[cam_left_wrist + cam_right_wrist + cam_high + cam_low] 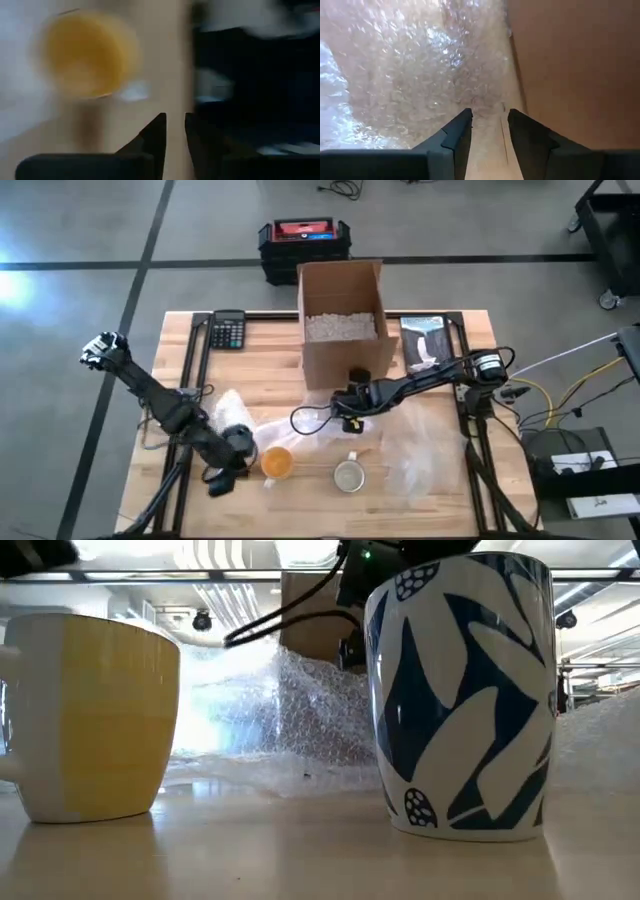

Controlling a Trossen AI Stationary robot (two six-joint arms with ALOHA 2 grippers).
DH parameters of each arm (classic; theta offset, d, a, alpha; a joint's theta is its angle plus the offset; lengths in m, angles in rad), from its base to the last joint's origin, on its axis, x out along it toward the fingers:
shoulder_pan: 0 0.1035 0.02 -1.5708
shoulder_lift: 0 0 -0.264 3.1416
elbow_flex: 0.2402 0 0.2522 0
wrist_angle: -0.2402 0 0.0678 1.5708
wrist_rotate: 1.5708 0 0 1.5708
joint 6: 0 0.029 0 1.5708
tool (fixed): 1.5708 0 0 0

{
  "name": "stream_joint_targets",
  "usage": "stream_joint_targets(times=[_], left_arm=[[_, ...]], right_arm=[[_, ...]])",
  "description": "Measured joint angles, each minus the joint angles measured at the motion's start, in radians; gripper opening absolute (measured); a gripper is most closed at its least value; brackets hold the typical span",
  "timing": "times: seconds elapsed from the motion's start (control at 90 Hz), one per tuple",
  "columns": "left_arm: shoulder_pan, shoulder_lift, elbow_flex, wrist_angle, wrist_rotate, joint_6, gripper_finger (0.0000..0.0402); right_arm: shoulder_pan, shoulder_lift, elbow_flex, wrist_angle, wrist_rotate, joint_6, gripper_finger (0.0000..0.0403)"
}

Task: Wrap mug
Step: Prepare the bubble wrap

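A: Where are the mugs sitting?
B: The blue-leaf mug (349,475) is standing upright at the worktop's (270,370) front edge, with the yellow mug (277,463) just beside it. Bubble wrap (415,450) is lying behind both.
A: Hands?
B: The right hand (489,126) is hovering low over the wrap near the cardboard box (340,320), fingers narrowly apart, gripping nothing. The left hand (174,131) is hanging beside the yellow mug, fingers nearly together, empty.
A: Else?
B: A calculator (228,330) is lying at the back.
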Motion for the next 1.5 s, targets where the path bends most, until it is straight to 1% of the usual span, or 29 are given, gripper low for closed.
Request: stream_joint_targets(times=[0.056,0.089,0.122,0.189,0.233,0.289,0.333,0.378,0.422,0.467,0.522,0.6,0.644,0.722,0.756,0.811,0.9,0.967,1.089,1.156,1.311,1.5], left_arm=[[-0.013,-0.023,0.014,-0.028,-0.023,-0.001,0.0045],[-0.016,-0.040,0.029,-0.070,-0.067,0.001,0.0041],[-0.017,-0.056,0.049,-0.128,-0.133,0.017,0.0037],[-0.016,-0.080,0.085,-0.258,-0.327,0.062,0.0028],[-0.015,-0.091,0.097,-0.343,-0.489,0.091,0.0023],[-0.008,-0.100,0.098,-0.409,-0.680,0.110,0.0019],[0.003,-0.109,0.090,-0.443,-0.813,0.113,0.0016],[0.024,-0.120,0.069,-0.466,-0.889,0.117,0.0013],[0.054,-0.124,0.040,-0.467,-0.909,0.126,0.0009],[0.094,-0.124,0.004,-0.442,-0.902,0.132,0.0004],[0.143,-0.121,-0.056,-0.391,-0.855,0.135,0.0001],[0.203,-0.111,-0.154,-0.271,-0.756,0.183,0.0002],[0.229,-0.102,-0.210,-0.188,-0.682,0.223,0.0002],[0.267,-0.077,-0.290,-0.095,-0.556,0.261,0.0001],[0.274,-0.071,-0.314,-0.067,-0.505,0.255,0.0001],[0.279,-0.061,-0.338,-0.068,-0.422,0.225,0.0001],[0.260,-0.051,-0.346,-0.070,-0.297,0.174,0.0000],[0.238,-0.057,-0.338,-0.072,-0.227,0.143,0.0000],[0.189,-0.061,-0.293,-0.080,-0.191,0.101,0.0000],[0.168,-0.061,-0.269,-0.081,-0.165,0.077,0.0000],[0.112,-0.055,-0.247,-0.070,-0.089,-0.030,0.0000],[0.005,-0.011,-0.249,-0.039,-0.090,-0.195,0.0000]], right_arm=[[0.000,-0.008,0.000,0.008,-0.004,-0.015,0.0130],[0.000,-0.015,0.000,0.024,-0.011,-0.025,0.0134],[0.002,-0.022,0.000,0.042,-0.029,-0.041,0.0137],[0.005,-0.027,0.000,0.091,-0.092,-0.065,0.0143],[0.009,-0.027,0.000,0.121,-0.147,-0.075,0.0147],[0.015,-0.027,0.000,0.139,-0.210,-0.084,0.0150],[0.021,-0.020,0.000,0.159,-0.236,-0.084,0.0152],[0.026,-0.015,0.000,0.163,-0.255,-0.078,0.0153],[0.033,-0.004,-0.001,0.161,-0.256,-0.077,0.0153],[0.040,0.007,-0.002,0.174,-0.256,-0.077,0.0151],[0.048,0.020,-0.002,0.183,-0.256,-0.076,0.0147],[0.056,0.033,-0.002,0.199,-0.259,-0.077,0.0140],[0.055,0.038,-0.002,0.208,-0.262,-0.077,0.0135],[0.053,0.039,-0.003,0.206,-0.258,-0.078,0.0127],[0.051,0.039,-0.003,0.211,-0.256,-0.078,0.0124],[0.045,0.038,-0.003,0.216,-0.255,-0.078,0.0118],[0.036,0.038,-0.003,0.213,-0.255,-0.070,0.0109],[0.026,0.038,-0.003,0.213,-0.240,-0.057,0.0103],[0.012,0.038,-0.005,0.191,-0.130,-0.030,0.0090],[0.007,0.029,-0.005,0.174,-0.093,-0.026,0.0083],[-0.003,0.016,-0.005,0.071,-0.091,-0.024,0.0068],[-0.003,0.002,-0.005,-0.046,-0.099,-0.007,0.0051]])
